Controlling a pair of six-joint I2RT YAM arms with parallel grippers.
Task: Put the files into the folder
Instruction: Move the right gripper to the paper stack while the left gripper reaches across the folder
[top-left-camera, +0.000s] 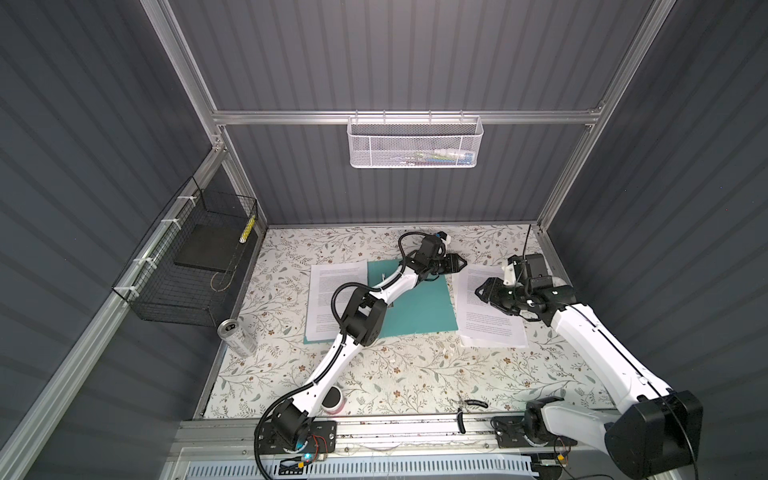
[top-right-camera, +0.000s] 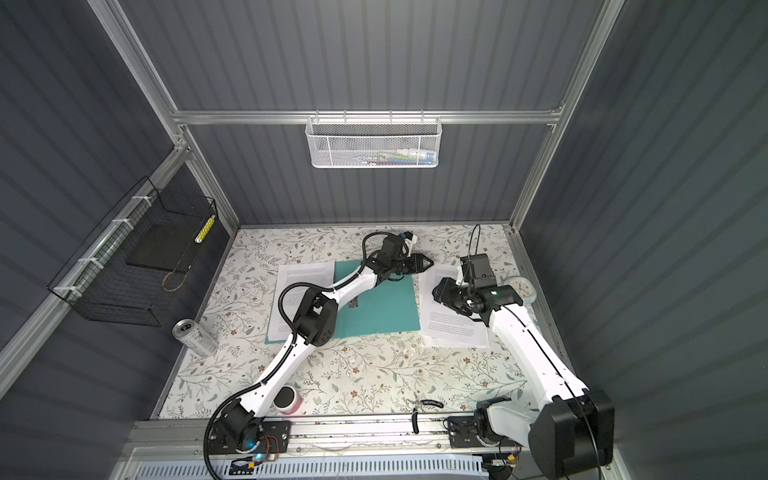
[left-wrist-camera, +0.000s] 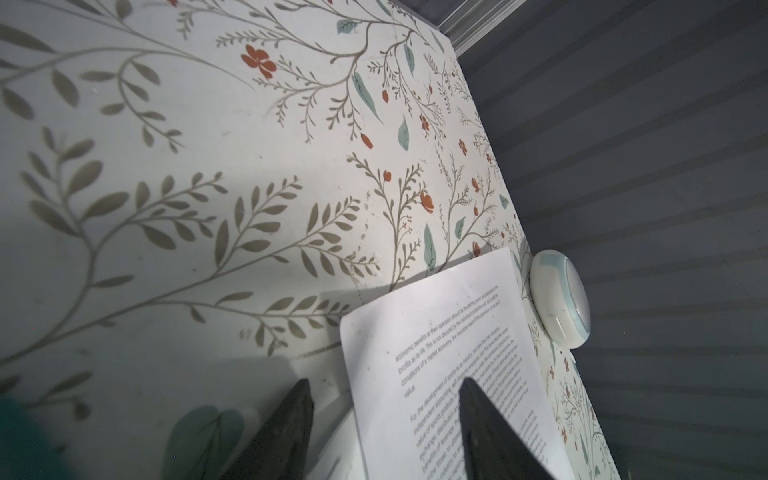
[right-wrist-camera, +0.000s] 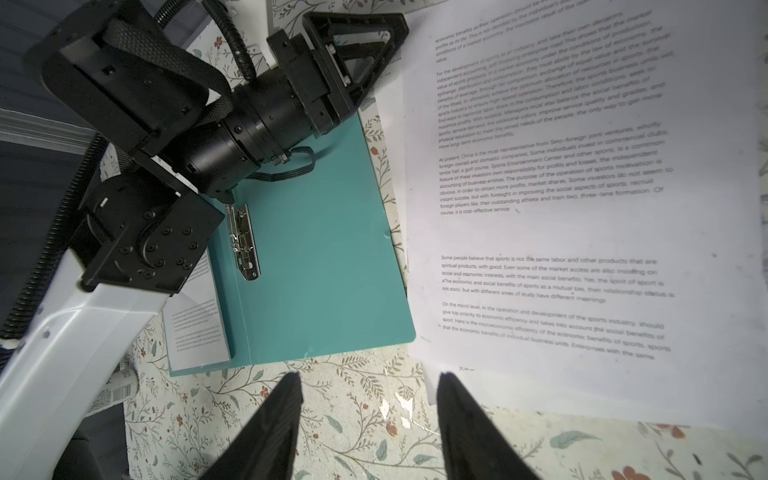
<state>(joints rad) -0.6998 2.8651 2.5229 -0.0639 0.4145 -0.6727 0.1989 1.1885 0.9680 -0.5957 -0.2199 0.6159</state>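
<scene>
Teal plastic folder (top-left-camera: 419, 307): open, stiff.
White printed paper sheets (top-left-camera: 490, 332): probably limp (pinch an edge).
Left fingers (left-wrist-camera: 286, 436), right fingers (right-wrist-camera: 266, 428): spread, empty.

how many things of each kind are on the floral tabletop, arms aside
teal folder: 1
piles of printed sheets: 2, one on the folder's left flap, one on the table to its right
drink can: 1
pink roll: 1
round white puck: 1
small black-handled tool: 1
total: 7
</scene>
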